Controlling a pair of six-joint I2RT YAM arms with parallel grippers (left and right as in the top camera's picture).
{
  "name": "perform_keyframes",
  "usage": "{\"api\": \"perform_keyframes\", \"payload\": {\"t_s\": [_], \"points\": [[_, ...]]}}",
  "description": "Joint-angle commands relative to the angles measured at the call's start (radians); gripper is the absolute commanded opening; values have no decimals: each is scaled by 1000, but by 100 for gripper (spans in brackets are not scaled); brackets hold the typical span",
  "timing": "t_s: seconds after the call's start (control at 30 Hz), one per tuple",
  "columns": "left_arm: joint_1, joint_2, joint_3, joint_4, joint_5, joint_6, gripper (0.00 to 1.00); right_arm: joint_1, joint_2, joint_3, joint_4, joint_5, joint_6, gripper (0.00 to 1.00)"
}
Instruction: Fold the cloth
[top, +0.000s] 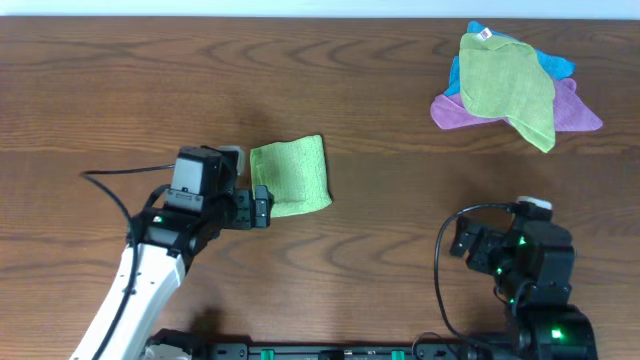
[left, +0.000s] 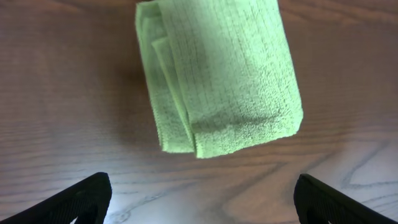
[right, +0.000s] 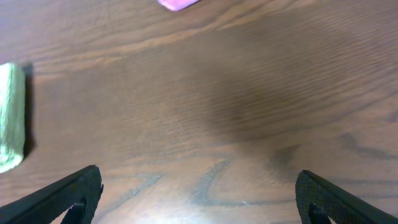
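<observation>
The lime-green cloth (top: 291, 176) lies folded into a small rectangle on the wooden table, left of centre. In the left wrist view the cloth (left: 224, 74) shows stacked layers along its left side. My left gripper (top: 262, 208) is open and empty, just left of and below the cloth, apart from it; its fingers (left: 199, 199) frame bare wood. My right gripper (top: 462, 242) is open and empty at the lower right, far from the cloth. The right wrist view (right: 198, 196) shows bare table, with the cloth's edge (right: 11, 118) at the far left.
A pile of cloths sits at the back right: a duller olive-green one with a tag (top: 508, 82) on top of blue (top: 560, 66) and purple (top: 455, 110) ones. A corner of the purple cloth (right: 177, 4) shows in the right wrist view. A black cable (top: 110, 190) loops by the left arm.
</observation>
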Motion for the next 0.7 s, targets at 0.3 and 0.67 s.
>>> {"api": "perform_keyframes", "payload": {"t_s": [0.3, 0.67], "points": [[-94, 167, 1, 89, -92, -30, 95, 12, -55, -55, -4, -4, -12, 99], [-94, 295, 1, 228, -52, -37, 95, 12, -234, -175, -5, -4, -11, 99]]}}
